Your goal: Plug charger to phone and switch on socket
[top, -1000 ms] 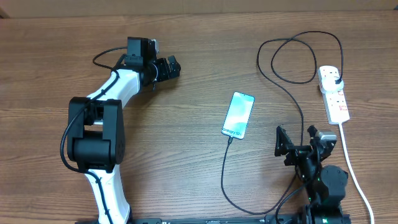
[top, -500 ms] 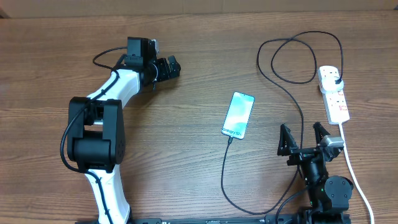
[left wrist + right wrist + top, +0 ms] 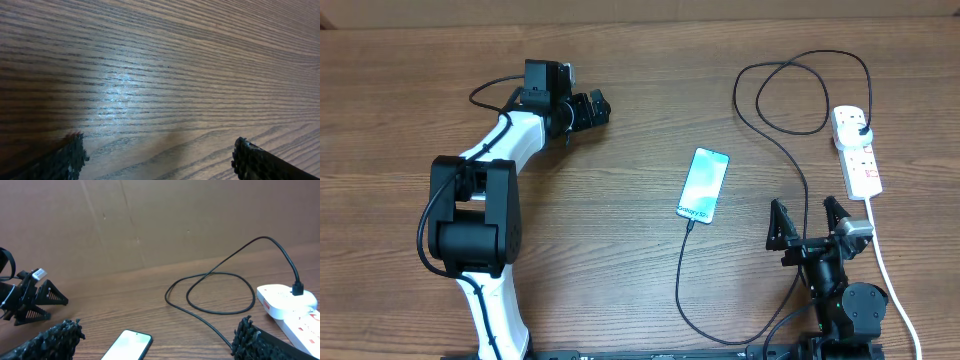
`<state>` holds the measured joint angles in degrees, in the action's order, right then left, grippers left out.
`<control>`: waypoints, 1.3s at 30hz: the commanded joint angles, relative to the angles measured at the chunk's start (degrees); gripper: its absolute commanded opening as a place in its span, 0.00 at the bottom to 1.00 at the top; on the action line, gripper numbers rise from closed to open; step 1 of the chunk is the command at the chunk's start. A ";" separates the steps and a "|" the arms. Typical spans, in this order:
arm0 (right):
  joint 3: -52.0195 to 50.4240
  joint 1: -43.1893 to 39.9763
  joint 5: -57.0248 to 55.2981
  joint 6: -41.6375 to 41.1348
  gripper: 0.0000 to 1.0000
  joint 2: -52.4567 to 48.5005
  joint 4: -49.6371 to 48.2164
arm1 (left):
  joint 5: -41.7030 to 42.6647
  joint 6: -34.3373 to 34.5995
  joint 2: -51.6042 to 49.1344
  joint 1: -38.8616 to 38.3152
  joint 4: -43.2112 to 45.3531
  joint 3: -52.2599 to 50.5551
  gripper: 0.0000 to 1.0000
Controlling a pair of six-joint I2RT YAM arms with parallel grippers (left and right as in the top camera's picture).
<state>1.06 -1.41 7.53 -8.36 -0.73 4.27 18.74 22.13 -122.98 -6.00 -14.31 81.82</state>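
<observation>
Phone [image 3: 704,184] is lying flat mid-table [image 3: 610,250], screen up, and the charger [image 3: 678,285] tip sits right at its bottom edge, looks plugged in. The cable loops around to the adapter in the socket [image 3: 857,152] over on the right. Right hand [image 3: 803,208] is spread wide, holding nothing, over the cable, a finger on each side of it. Left hand [image 3: 597,110] is wide open too, empty, well off to the far left.
</observation>
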 commanded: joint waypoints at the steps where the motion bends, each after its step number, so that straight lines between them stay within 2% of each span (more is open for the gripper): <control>1: -0.59 0.22 0.26 -0.35 1.00 0.57 -0.15 | -2.67 -0.26 -1.40 0.37 -1.49 -1.42 1.00; 11: -0.59 0.22 0.26 -0.35 1.00 0.57 -0.17 | -2.69 -0.26 1.51 -1.62 -3.19 -1.42 1.00; 16: -0.59 0.22 0.26 -0.35 1.00 0.57 -0.17 | -2.69 -0.26 11.89 -2.97 -8.24 -1.42 1.00; 21: -0.59 0.22 0.26 -0.35 1.00 0.57 -0.17 | -3.15 -0.57 24.17 -2.91 -9.22 -1.42 1.00; 26: -0.59 0.22 0.26 -0.35 1.00 0.57 -0.15 | -11.08 -4.87 35.06 -2.89 -14.75 -1.42 1.00; 31: -0.59 0.22 0.26 -0.35 1.00 0.57 -0.15 | -17.90 -12.04 40.79 -2.89 -21.81 -1.99 1.00; 35: -0.59 0.22 0.26 -0.35 1.00 0.57 -0.15 | -18.32 -17.40 42.12 -2.80 -18.84 -6.60 1.00; 39: -0.59 0.22 0.26 -0.35 1.00 0.57 -0.15 | -15.85 -17.44 42.88 -2.60 -7.56 -15.78 1.00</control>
<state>1.06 -1.41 7.51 -8.36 -0.73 4.32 2.76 7.99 -80.86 -8.97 -25.61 71.44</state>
